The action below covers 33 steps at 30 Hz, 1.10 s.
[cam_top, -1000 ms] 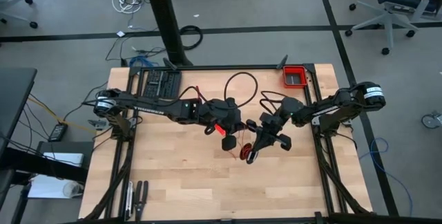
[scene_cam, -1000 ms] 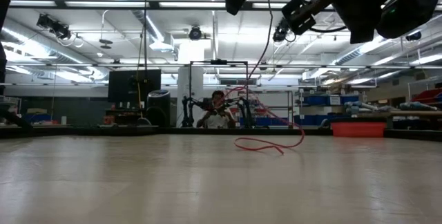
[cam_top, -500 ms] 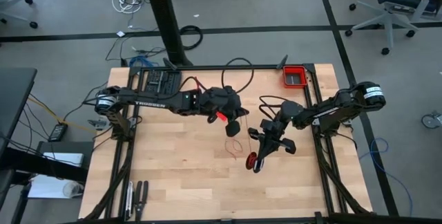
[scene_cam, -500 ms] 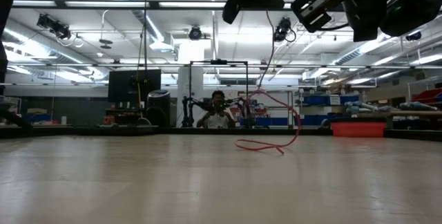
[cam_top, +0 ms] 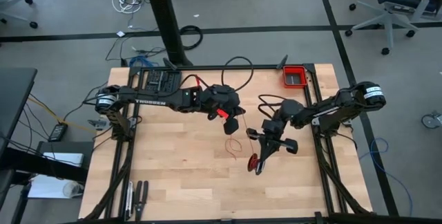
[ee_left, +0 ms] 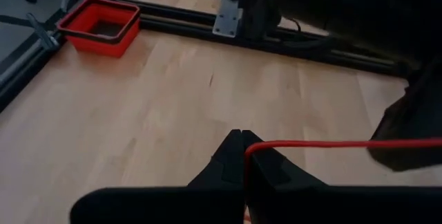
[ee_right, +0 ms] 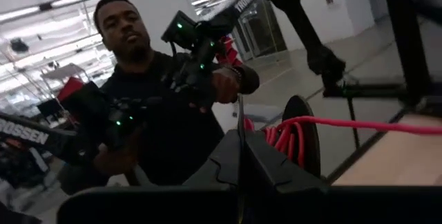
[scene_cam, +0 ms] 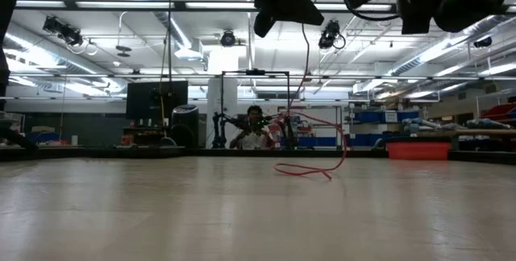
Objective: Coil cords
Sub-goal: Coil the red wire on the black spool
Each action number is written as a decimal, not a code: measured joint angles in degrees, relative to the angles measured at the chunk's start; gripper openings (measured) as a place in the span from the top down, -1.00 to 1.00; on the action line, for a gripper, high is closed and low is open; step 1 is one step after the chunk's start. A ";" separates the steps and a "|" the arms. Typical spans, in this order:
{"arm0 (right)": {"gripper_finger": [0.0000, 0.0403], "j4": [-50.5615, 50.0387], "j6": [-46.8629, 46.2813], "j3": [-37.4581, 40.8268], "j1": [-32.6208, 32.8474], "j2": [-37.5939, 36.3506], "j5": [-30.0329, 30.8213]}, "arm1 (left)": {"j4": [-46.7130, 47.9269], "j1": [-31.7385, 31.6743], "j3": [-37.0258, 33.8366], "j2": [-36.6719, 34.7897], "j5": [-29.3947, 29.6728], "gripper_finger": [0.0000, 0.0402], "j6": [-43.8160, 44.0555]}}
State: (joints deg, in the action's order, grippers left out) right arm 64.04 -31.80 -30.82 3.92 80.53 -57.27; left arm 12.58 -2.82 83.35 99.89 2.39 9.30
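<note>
Low view: bare wooden table (scene_cam: 161,213) fills the lower half of frame. Just right of centre, a loose length of the red cord (scene_cam: 310,168) lies on the table and rises in a curve toward the arms at the top edge. A red bin (scene_cam: 418,150) sits farther back at right. A person (scene_cam: 254,130) is seated beyond the table, centre frame.

High view: right end effector (cam_top: 260,163) hangs just right of centre, lower than the left one, fingers pressed together on a small red bundle of cord. Left end effector (cam_top: 233,125) is at centre, up and left of the right one, closed on the cord; a thin red strand runs nearly straight between the two, and a loose tail hangs in a loop below the left one.

Left wrist view: fingers meet with no gap, red cord running out from between the tips toward the frame's right edge.

Right wrist view: fingers closed; several red loops sit bunched beside a dark disc behind the tips.

Red bin is near the upper right table corner in the high view.
</note>
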 joint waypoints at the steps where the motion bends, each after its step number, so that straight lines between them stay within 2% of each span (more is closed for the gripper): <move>1: 0.98 0.86 0.62 -0.18 0.02 0.00 0.00 | 0.08 0.25 0.00 0.21 0.05 1.00 0.03; 6: 0.98 3.11 1.96 -1.90 0.05 0.00 -0.58 | -0.62 0.93 0.02 1.37 -0.24 1.00 0.35; 12: 0.98 4.25 3.21 -4.24 0.11 0.00 -1.41 | -2.12 1.08 0.02 2.68 -4.23 1.00 1.49; 15: 0.98 4.80 3.65 -4.44 0.17 0.00 -1.76 | -2.84 1.49 0.02 2.70 -3.78 0.97 0.24; 18: 0.98 5.15 3.63 -4.49 0.31 0.00 -2.90 | -2.63 2.16 0.00 2.74 -2.60 0.84 -1.82; 27: 0.97 7.70 1.28 -4.49 0.46 -0.02 -3.79 | 3.33 2.47 0.00 2.74 -1.86 0.24 -3.93; 33: 0.97 12.59 0.12 -4.49 0.46 -0.04 -4.37 | 9.41 3.21 -0.62 2.70 -1.88 0.11 -4.69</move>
State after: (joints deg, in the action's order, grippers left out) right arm 76.63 -31.67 -35.31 4.38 80.49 -61.64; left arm 21.99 0.39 82.74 102.59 0.51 4.60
